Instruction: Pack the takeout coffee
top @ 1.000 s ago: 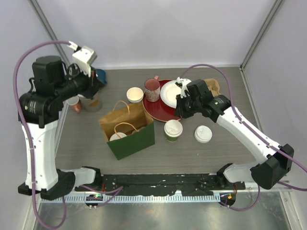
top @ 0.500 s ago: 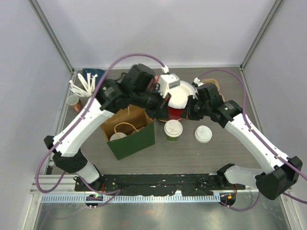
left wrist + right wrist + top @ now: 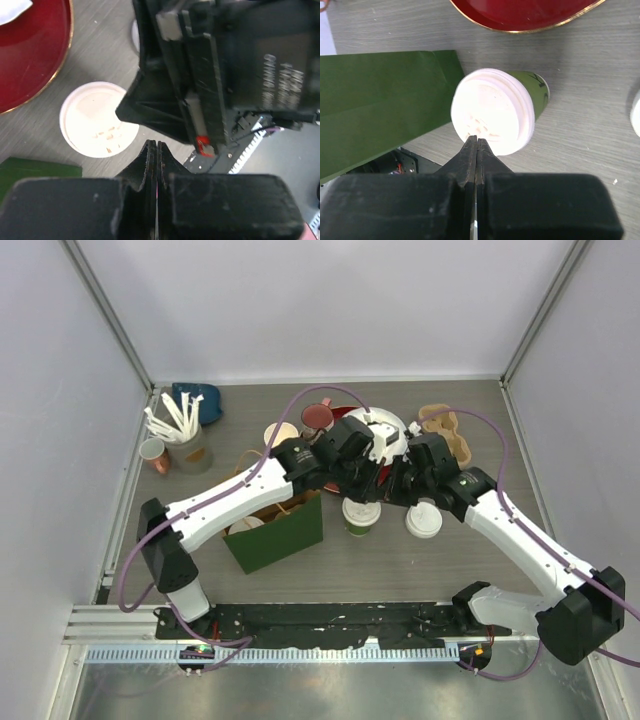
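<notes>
Status: both arms are crowded over the same lidded cup [image 3: 492, 111], which stands upright on the tabletop [image 3: 400, 560], just right of the green bag [image 3: 285, 530] and just near of the red plate [image 3: 530, 12].

- Right claw [image 3: 476, 141]: fingers pressed together, holding nothing. It hangs above the near edge of the lid and isn't touching it.
- Left claw [image 3: 153, 146]: also fully closed and empty. The cup sits to its left in the wrist view, and the right arm's gripper [image 3: 225, 75] fills the upper right of that frame. We read that as the two wrists being very close.

Other task items:
- A loose white lid [image 3: 423, 520] is on the tabletop, right of the cup.
- A white lid [image 3: 245, 525] shows inside the bag's mouth. We think that's a cup already packed.
- An open cup [image 3: 281, 434] sits far of the bag with no lid on it.

Our read is that the bag stands open-topped beside the cups so each transfer is short. Neither claw can grasp while closed, so one has to open wide around the cup body below the lid. Before that, both arms go in to press the lid down, and the main risk is wrist-to-wrist contact or tipping the cup.
</notes>
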Available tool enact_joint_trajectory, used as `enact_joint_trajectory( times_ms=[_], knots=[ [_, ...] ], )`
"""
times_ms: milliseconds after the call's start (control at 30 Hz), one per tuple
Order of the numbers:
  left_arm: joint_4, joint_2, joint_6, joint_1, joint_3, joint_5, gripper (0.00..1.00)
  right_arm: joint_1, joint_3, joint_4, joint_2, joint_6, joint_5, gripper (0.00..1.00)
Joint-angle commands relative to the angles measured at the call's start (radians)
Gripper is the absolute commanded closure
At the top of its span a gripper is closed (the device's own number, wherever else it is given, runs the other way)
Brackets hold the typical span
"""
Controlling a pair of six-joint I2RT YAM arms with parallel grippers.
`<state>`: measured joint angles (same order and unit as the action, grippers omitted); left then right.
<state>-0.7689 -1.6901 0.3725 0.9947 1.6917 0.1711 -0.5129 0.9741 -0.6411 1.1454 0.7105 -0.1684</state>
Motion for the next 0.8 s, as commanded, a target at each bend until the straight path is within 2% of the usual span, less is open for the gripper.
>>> enact_joint_trajectory(
  times_ms=[0, 200, 267, 467, 567, 600, 767],
  knots=[
    [0.138, 0.0, 0.049, -0.019, -0.029, -0.1, 1.0, 0.004, 0.032, 0.1, 0.005, 0.023, -0.037, 0.99],
    [0.125, 0.023, 0.085, -0.071, -0.018, -0.122, 1.0, 0.005, 0.159, -0.028, 0.022, -0.029, -0.022, 0.99],
    [0.135, 0.024, 0.085, -0.073, -0.032, -0.116, 1.0, 0.005, 0.155, -0.032, 0.014, -0.026, -0.028, 0.99],
    [0.094, -0.1, 0.134, -0.074, -0.089, -0.061, 1.0, 0.002, -0.044, 0.078, 0.013, 0.038, -0.037, 0.99],
    [0.16, -0.094, 0.086, -0.073, -0.182, -0.12, 1.0, 0.002, -0.156, 0.171, 0.037, 0.055, -0.037, 0.99],
    [0.169, -0.094, 0.068, -0.073, -0.219, -0.157, 1.0, 0.004, -0.163, 0.178, 0.048, 0.058, -0.045, 0.99],
    [0.161, -0.1, 0.059, -0.094, -0.274, -0.165, 1.0, 0.002, -0.114, 0.123, 0.048, 0.024, -0.022, 0.99]
  ],
)
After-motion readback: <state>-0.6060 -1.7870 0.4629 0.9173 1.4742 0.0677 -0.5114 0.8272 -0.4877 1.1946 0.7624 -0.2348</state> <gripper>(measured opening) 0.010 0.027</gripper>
